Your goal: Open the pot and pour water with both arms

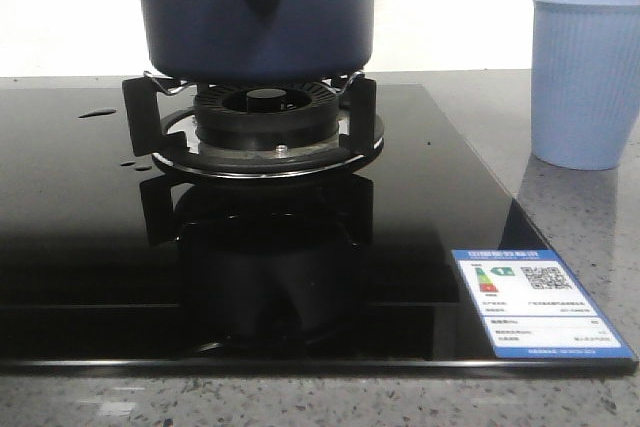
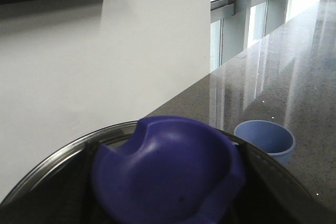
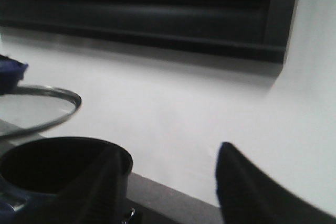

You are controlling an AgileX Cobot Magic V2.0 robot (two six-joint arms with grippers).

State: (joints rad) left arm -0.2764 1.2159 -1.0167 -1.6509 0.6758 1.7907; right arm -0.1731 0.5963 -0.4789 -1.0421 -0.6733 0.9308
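Pot (image 1: 255, 12) sits on the burner (image 1: 266, 117); left gripper (image 2: 168, 182) pinches its lid knob (image 2: 168, 171), right gripper (image 3: 168, 192) spread.

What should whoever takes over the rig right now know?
Grippers: the left end effector looks shut on the lid knob. The right end effector is open and empty, near the pot rim.
Things: the pot sits on the burner. The lid is held clear of it. The light blue cup stands on the counter to the right.
Done: pot opened.
Left: grasp the cup and pour into the pot. No water is visible in these views.
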